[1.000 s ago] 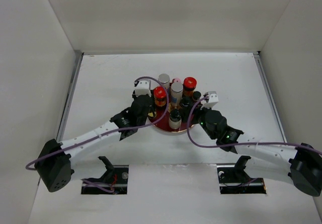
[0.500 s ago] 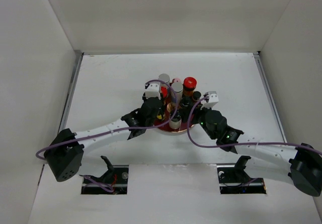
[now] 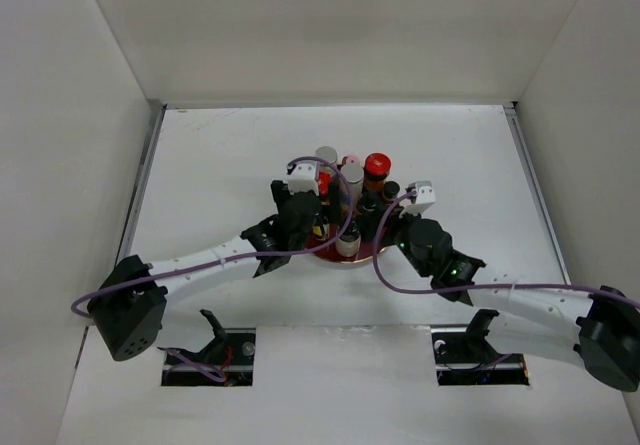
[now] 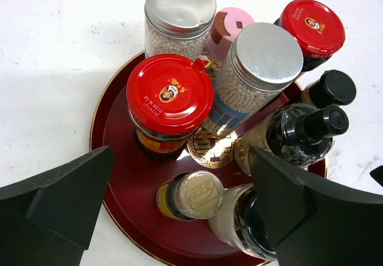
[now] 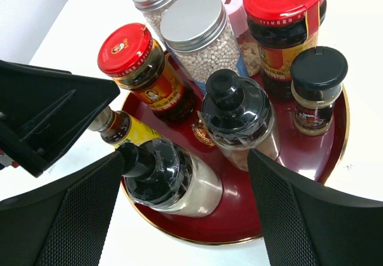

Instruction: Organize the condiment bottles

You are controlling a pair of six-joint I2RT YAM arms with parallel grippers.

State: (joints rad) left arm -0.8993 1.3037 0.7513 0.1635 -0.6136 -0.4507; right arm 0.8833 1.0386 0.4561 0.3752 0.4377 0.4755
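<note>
The condiment bottles stand crowded on a dark red round plate [image 4: 122,158]. Among them are two red-lidded brown jars [image 4: 169,92] [image 5: 286,15], two silver-capped cylinders [image 4: 266,57] [image 4: 179,6], a pink-capped bottle [image 4: 230,24] and black-capped ones [image 5: 236,113] [image 5: 317,86]. My left gripper [image 4: 181,158] hangs open over the plate's near-left part. A small yellow-labelled, gold-capped bottle [image 4: 200,194] stands free below its wide jaws. My right gripper [image 5: 185,158] is open at the plate's near-right side, its fingers either side of a black-capped white bottle [image 5: 179,182] without touching it.
The plate [image 3: 350,255] sits mid-table between both arms. White walls close the table on the left, back and right. One left finger [image 5: 48,110] shows close to the right gripper. Purple cables loop over both wrists near the bottles.
My left arm swung right from the plate's left edge to above it, and its jaws went from partly open to wide open. The right arm has not moved.
</note>
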